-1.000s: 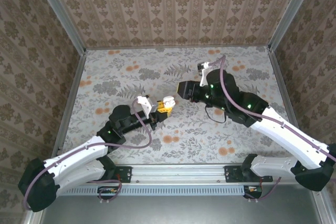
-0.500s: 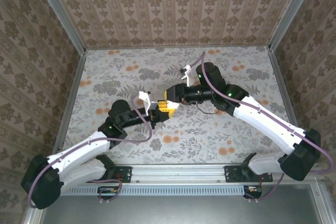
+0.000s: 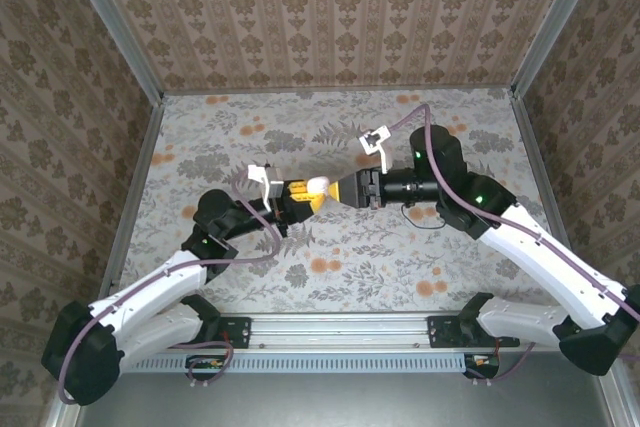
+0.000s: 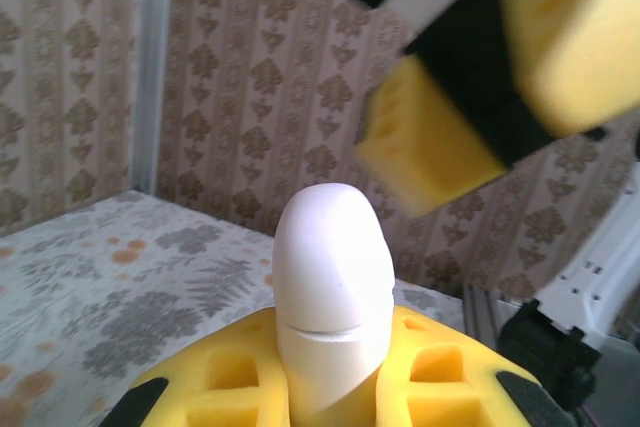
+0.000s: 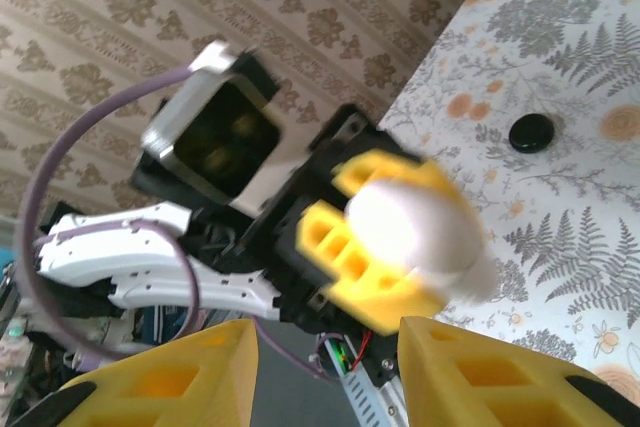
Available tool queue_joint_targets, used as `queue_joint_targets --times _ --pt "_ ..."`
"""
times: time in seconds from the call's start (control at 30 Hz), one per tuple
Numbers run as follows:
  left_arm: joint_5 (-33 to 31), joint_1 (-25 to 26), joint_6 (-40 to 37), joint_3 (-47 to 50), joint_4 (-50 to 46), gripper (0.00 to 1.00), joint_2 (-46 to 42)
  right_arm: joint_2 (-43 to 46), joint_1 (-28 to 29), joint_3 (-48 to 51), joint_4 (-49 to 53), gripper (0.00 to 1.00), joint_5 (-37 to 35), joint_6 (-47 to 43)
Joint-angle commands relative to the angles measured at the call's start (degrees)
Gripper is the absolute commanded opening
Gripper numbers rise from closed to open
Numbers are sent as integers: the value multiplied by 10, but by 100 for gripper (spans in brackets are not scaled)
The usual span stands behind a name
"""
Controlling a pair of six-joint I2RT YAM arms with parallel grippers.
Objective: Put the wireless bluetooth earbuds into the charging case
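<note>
The charging case [image 4: 330, 277] is lifted off the counter [image 3: 250, 137], clamped by its lower half in the yellow pads of the left tool [image 3: 306, 194]. Its long axis runs out past the fingertips, rounded end first. A thin seam crosses it and the lid looks shut, so whatever is inside is hidden. In the overhead view the right tool [image 5: 325, 372] lies at 3 o'clock of the case, just beside it and facing it tip to tip. Its jaws stand apart with nothing between them. The next move probably turns on that lid end, and the right arm is best placed. One small black piece, likely an earbud [image 5: 531, 133], lies on the counter.
</note>
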State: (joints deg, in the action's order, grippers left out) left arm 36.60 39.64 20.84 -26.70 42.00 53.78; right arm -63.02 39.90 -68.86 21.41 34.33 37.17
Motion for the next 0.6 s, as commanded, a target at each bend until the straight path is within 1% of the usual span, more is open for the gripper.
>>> queue_joint_targets --times 0.0,0.13,0.17,0.33,0.43,0.57 --pt "-5 -3 16 2 -6 0 0 21 1 7 28 42 -34 -34" --pt "-2 -3 21 0 -7 0 0 13 -5 1 18 45 -69 -35" --pt "16 -3 23 0 -7 0 0 10 -6 2 16 46 -76 -36" --pt "21 -3 23 -4 -35 0 2 2 -8 27 26 46 -155 -37" --pt "38 -3 29 -10 -36 0 15 -18 -6 36 5 44 -160 -32" --pt "62 -2 35 -28 -40 0 38 -54 2 17 -8 42 -158 -45"
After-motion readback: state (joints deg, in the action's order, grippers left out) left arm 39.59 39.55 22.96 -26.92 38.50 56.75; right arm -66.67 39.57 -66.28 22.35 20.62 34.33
